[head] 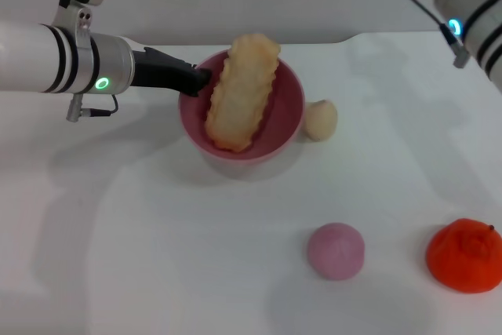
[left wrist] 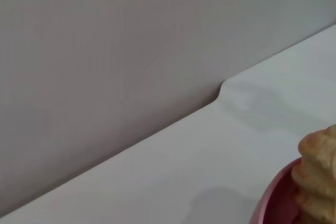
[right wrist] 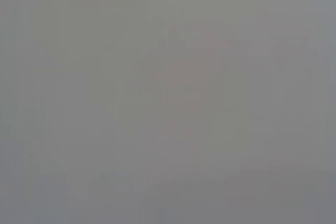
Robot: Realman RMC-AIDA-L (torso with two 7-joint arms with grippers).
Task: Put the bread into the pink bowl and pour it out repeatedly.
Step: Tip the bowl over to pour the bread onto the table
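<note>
The pink bowl (head: 284, 119) is held upright above the white table, left of centre. The bread (head: 243, 92) lies lengthwise in it, pale side up, its far end sticking out over the far rim. My left gripper (head: 198, 81) reaches in from the left, and its black fingers are closed on the bowl's left rim. The left wrist view shows only a piece of the bowl's rim (left wrist: 270, 203) and the end of the bread (left wrist: 317, 174). My right arm (head: 471, 13) is moving at the far right, with its gripper out of view.
A small cream bun (head: 321, 119) sits right beside the bowl. A pink ball (head: 336, 251) and an orange-red toy fruit (head: 465, 255) lie near the front right. The table's far edge meets a grey wall behind the bowl.
</note>
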